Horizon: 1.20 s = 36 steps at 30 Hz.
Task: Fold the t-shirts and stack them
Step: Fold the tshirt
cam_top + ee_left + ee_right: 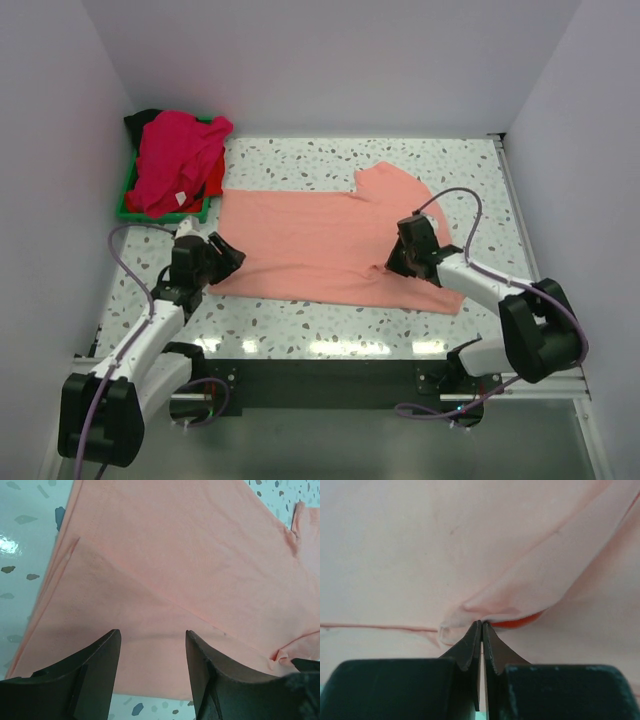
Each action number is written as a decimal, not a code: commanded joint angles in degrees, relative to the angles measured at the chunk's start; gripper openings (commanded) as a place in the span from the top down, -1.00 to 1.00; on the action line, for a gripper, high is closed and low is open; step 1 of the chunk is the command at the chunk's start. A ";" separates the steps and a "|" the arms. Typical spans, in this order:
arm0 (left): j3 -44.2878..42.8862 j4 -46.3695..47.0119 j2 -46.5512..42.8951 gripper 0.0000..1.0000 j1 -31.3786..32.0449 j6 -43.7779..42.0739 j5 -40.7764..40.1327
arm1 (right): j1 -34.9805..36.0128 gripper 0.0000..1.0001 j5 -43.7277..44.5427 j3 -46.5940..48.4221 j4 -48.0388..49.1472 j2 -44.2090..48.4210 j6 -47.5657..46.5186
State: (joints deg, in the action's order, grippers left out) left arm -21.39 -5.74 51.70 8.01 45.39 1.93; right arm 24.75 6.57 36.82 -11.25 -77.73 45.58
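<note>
Top view: salmon t-shirt [320,245] lies spread mid-table [300,325], with a sleeve poking out at 1 o'clock. The other t-shirts [175,160] are piled in the green tray [165,217] at 10 o'clock, magenta on top w/ red and black under. My L gripper [228,253] sits at the shirt's 8 o'clock corner. R gripper [395,263] is down on the cloth at approx 4 o'clock.

L wrist: jaws stand wide apart w/ nothing between them. They hang just over a folded flap [125,610] near the hem edge.

R wrist: jaws are closed tip to tip on a small pucker [470,611] of salmon cloth. Looks like a thin pinch, prob one layer.

Handling, my read: the fabric is light, limp and thin, so it won't hold shape. It'll sag and crease if I lift from one point, and may slide on the glossy top. Best to grab at hem corners or edges, both sides together.
</note>
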 commanded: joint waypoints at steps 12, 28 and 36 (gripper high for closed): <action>-2.51 4.86 5.07 -0.18 0.34 -1.53 -0.44 | 0.38 0.96 0.81 15.11 4.74 -13.49 -6.11; -37.47 -2.16 34.93 -0.28 0.34 -4.60 -13.80 | -11.03 -0.07 -4.01 35.77 -5.88 -17.00 -14.64; -59.79 -9.73 57.25 -0.11 0.34 -6.98 -22.40 | -13.68 -0.05 -4.98 46.84 -7.48 -26.13 -17.37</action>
State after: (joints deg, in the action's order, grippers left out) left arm -75.18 -10.66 103.79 8.05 40.75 -14.63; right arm 10.92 3.38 79.35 -16.69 -101.06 30.37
